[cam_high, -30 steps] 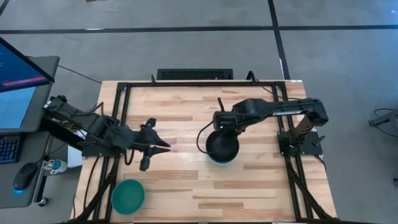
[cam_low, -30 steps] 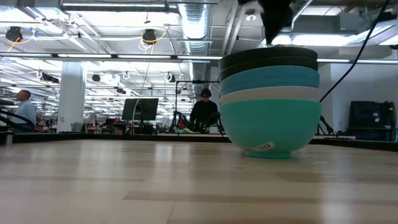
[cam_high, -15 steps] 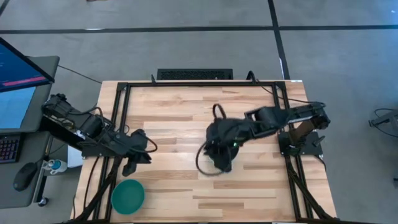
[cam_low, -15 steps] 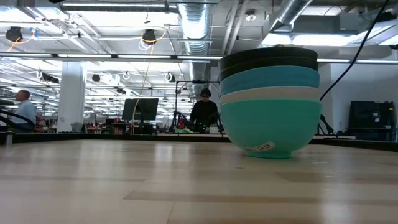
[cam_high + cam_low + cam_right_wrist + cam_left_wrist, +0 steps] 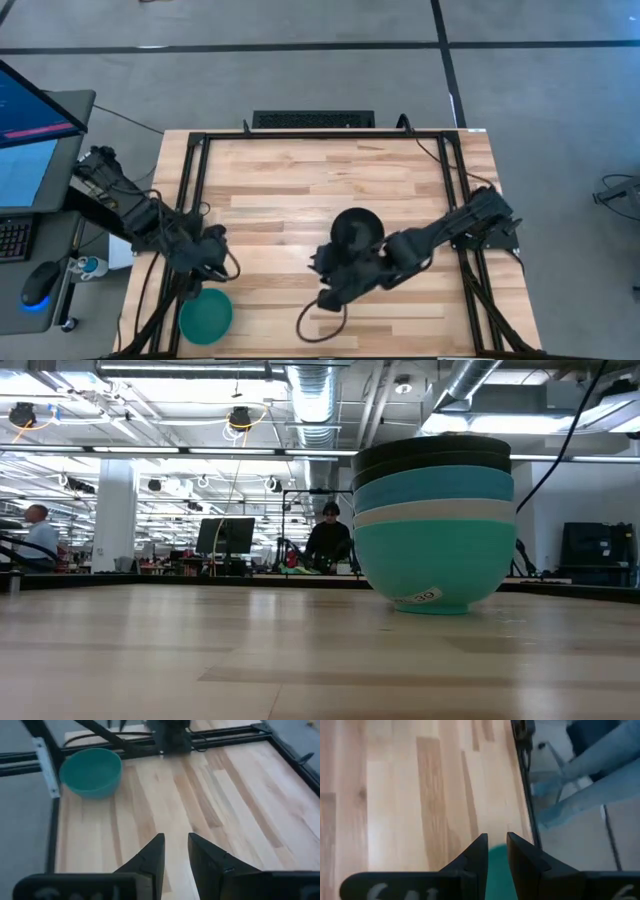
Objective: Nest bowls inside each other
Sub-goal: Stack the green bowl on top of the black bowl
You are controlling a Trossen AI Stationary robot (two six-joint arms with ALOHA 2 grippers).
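With its two dark fingers nearly closed on nothing, a thin slit between them, the left gripper (image 5: 213, 268) hovers well above the table, a little behind the smooth, round teal-green bowl (image 5: 205, 315) at the table's front-left corner. Likewise pinched almost together and empty, the right gripper (image 5: 330, 291) hangs high over bare planks just in front of the nested stack (image 5: 434, 520). That stack sits mid-table: a rounded cyan bowl at the base, then white, blue and two black rims layered. Pale, grained wooden boards make up the table (image 5: 290, 190).
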